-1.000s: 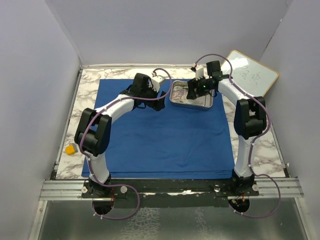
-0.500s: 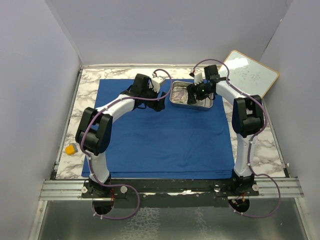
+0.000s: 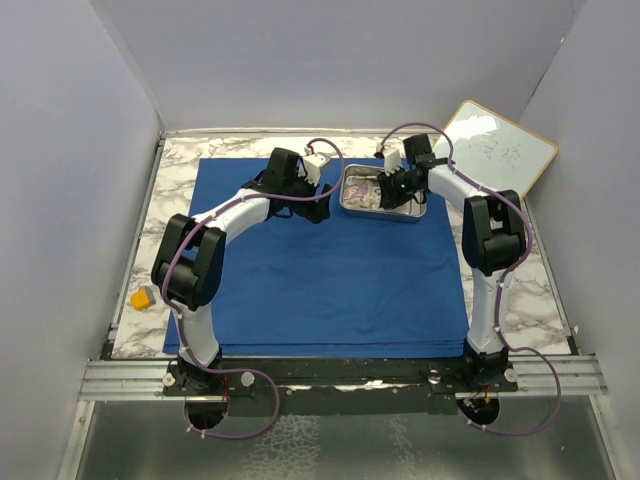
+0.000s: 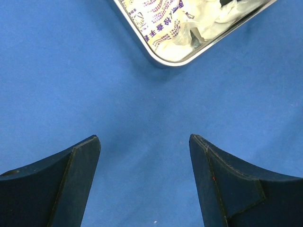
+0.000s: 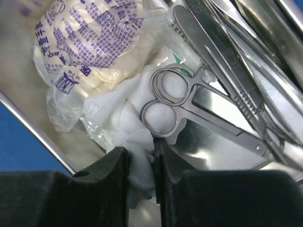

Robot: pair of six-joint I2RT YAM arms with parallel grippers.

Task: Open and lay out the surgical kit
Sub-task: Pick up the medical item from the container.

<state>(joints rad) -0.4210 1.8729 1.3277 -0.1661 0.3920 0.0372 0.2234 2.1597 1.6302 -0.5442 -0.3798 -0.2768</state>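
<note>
The royal-blue wrap lies spread flat on the table. On its far right part stands the steel tray, holding a printed clear packet, white gauze, scissors and forceps. My right gripper reaches down into the tray, and its fingers are shut on a fold of the gauze just below the scissor rings. My left gripper hovers open over bare blue cloth, a short way left of the tray's corner, holding nothing.
A wood-framed whiteboard leans at the back right. A small yellow-orange block sits on the marble at the left edge. Grey walls close in the left, back and right sides.
My right gripper has dropped lower into the tray and closed from open onto the gauze. The left arm has not moved.
</note>
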